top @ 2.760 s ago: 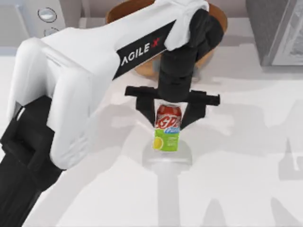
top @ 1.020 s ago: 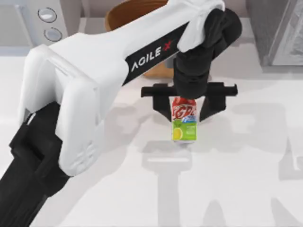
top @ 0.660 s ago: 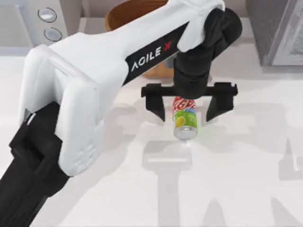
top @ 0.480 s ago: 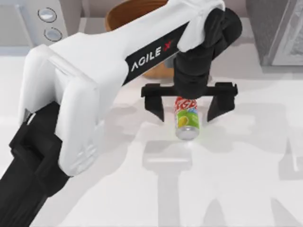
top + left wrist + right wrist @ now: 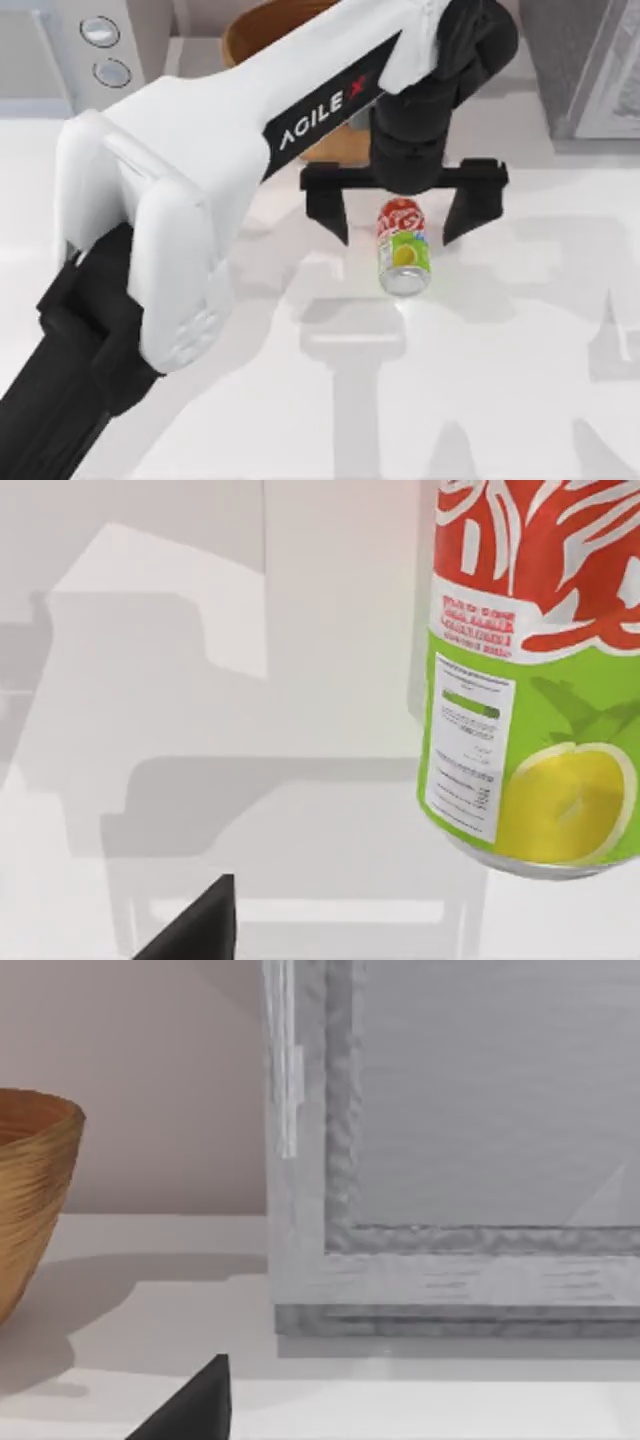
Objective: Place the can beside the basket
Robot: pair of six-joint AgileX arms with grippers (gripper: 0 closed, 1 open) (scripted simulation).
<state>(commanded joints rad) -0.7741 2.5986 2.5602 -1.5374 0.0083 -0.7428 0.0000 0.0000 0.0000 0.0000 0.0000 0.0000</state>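
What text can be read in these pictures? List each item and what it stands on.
"AGILE X": on the left arm in the top view.
White script on the can, red half: not legible.
Small red lines and the white panel on the can in the left wrist view: too small to read.

My left arm is covering most of the basket; the can, between the spread fingers, is running off the wrist picture's edge.
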